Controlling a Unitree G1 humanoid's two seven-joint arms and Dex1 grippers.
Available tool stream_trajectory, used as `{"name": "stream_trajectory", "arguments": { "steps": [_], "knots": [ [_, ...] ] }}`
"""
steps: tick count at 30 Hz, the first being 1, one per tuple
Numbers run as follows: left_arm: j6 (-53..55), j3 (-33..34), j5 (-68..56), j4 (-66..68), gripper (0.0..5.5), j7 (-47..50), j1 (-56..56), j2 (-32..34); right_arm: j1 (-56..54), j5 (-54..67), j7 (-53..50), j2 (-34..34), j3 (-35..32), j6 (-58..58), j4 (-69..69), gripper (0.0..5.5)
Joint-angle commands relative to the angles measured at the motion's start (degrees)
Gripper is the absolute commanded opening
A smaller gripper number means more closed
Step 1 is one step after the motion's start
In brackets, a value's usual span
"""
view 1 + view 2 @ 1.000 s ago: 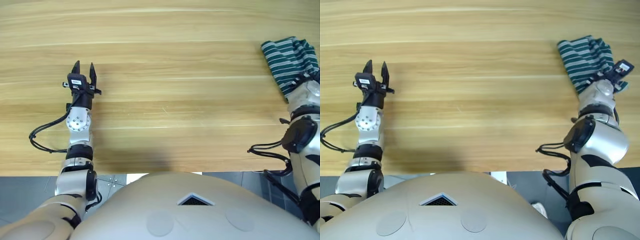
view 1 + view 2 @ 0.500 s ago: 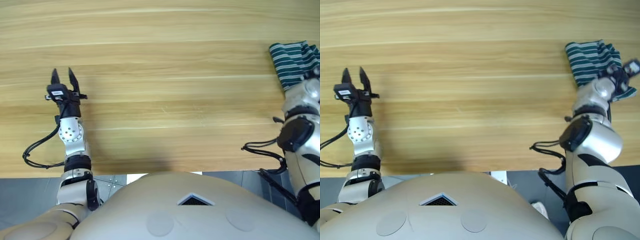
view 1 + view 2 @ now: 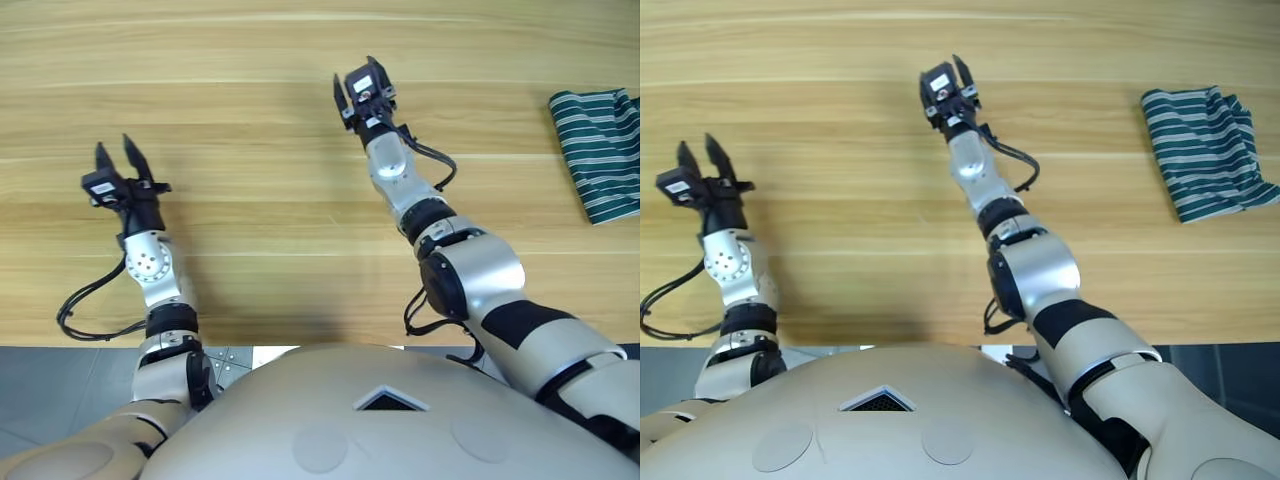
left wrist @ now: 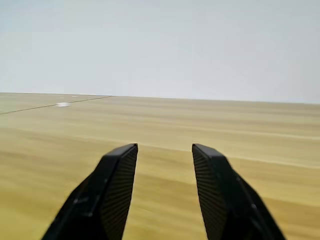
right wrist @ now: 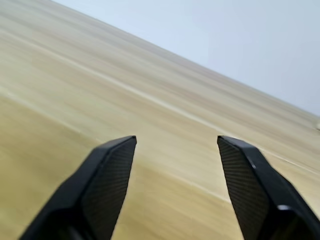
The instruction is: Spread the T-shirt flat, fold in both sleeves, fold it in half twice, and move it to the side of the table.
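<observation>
The shirt (image 3: 1208,150) lies folded in a small striped bundle at the right side of the table (image 3: 250,60) — so I judge the last step, moving it aside, is as good as done, and the next move only calls for bringing my arms clear. My right gripper (image 3: 355,78) hangs spread and empty over mid-table, well apart from the shirt off to its right. My left gripper (image 3: 114,152) is spread and empty too — far over on the left.

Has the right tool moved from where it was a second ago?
Yes. The right tool has left the folded T-shirt at the right of the table and swung leftward; it is now open over the table's middle.
</observation>
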Motion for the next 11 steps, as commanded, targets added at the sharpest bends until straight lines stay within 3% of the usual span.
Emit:
{"name": "stream_trajectory", "arguments": {
  "steps": [1, 4, 11],
  "knots": [
    [-0.9, -3.9, 4.7, 4.2, 2.02, -1.5, -4.2, -0.8, 3.0, 1.8, -2.5, -4.8, -2.2, -2.6, -2.3, 2.99],
    [-2.5, -6.2, 10.0, 7.5, 2.02, 1.3, -6.5, -1.0, 4.7, 1.4, -2.1, -6.0, -1.6, -3.9, -3.2, 2.99],
    [-4.5, -7.3, 13.0, 13.4, 3.03, 4.9, -10.7, -1.6, 5.5, 3.2, -0.1, -7.2, -2.8, -4.1, -3.0, 3.05]
  ]
}}
